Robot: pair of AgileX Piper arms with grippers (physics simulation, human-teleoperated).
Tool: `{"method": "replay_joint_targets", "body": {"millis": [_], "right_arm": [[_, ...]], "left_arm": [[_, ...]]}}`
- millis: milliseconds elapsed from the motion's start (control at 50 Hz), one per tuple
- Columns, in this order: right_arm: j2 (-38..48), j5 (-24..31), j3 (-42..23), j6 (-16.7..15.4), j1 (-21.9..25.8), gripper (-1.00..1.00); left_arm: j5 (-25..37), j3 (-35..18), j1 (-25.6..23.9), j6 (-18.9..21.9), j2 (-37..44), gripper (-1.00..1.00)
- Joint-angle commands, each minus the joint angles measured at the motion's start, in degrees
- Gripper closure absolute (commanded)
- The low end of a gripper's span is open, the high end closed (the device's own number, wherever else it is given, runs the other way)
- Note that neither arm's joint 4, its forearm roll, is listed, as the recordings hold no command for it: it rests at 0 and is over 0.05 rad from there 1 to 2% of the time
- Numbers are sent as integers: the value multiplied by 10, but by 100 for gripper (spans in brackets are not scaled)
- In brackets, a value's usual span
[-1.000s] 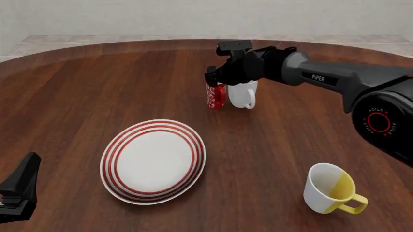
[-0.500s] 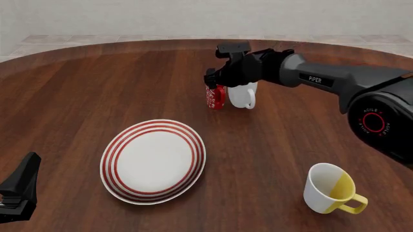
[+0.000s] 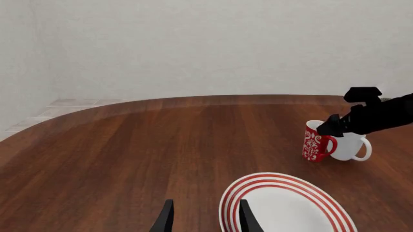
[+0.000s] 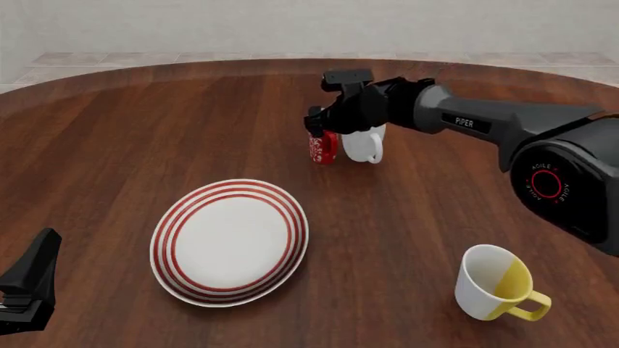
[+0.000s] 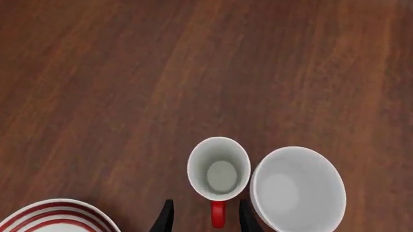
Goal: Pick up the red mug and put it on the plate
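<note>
Red-ringed and wide, the plate [image 4: 230, 243] lies nearest of the task's things, flat on the wooden table [image 4: 126, 138] toward the arms' side, with bare wood all round it, so a mug could come down onto its white middle from any side. Just short of it, at the near left edge of the front view, the left gripper [image 3: 203, 221] is parked low and idle, its fingers parted and holding nothing. To the right, well apart from the plate, a white-and-yellow mug [image 4: 495, 291] stands upright, clear of any likely path. Farther back stands the red mug [image 4: 322, 147], upright, with the plain white mug [image 4: 364, 143] touching or just beside it on the right, which leaves little room on that side. The right gripper [image 5: 203, 217] hangs directly above the red mug's handle [image 5: 218, 212], its fingers spread to either side of that handle and not yet closed on it; I judge this a line-up for a handle grasp, chosen because the neighbour blocks a grip across the body. Beyond the mugs the table runs on open to its curved far edge.
</note>
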Motion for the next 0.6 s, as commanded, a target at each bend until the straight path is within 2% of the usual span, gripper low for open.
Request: {"method": "replay_joint_targets", "body": {"millis": [20,600], "right_arm": [[7,2,-6,1,1,-100],[9,-13,18,12,5,-100]], "left_arm": [[0,0,0,0,0,-100],[0,0,0,0,0,-100]]}}
